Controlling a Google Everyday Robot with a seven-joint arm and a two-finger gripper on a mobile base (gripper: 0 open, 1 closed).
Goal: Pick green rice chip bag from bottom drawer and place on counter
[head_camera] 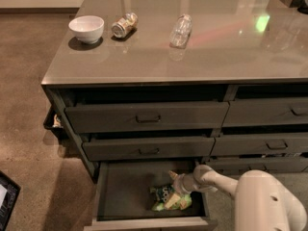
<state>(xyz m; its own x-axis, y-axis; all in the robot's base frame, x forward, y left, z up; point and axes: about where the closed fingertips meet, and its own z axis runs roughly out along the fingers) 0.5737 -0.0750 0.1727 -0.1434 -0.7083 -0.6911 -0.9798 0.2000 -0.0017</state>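
The pulled-out bottom drawer [124, 186] holds the chip bag [169, 199] near its right wall; the tool [174, 180] hangs just above the bag, and I cannot tell its grip.

**Occlusions and cropping, as I see them from the remote station.**

- The end effector [175, 183] sits low inside the bottom drawer [122, 186]. It covers the upper right part of the green rice chip bag [168, 199], and I cannot tell whether the two touch.
- The bag's lettering and the label of the tin can [124, 25] are too small for me to read.
- The arm [260, 201] is cut off by the bottom and right edges.
- The drawer's front runs out at the bottom edge.
- The counter [144, 57] is cropped at top and right.
- A dark flat object [6, 201] is cropped at lower left, and I cannot identify it.
- A small item [54, 121] is half hidden beside the cabinet's left side.
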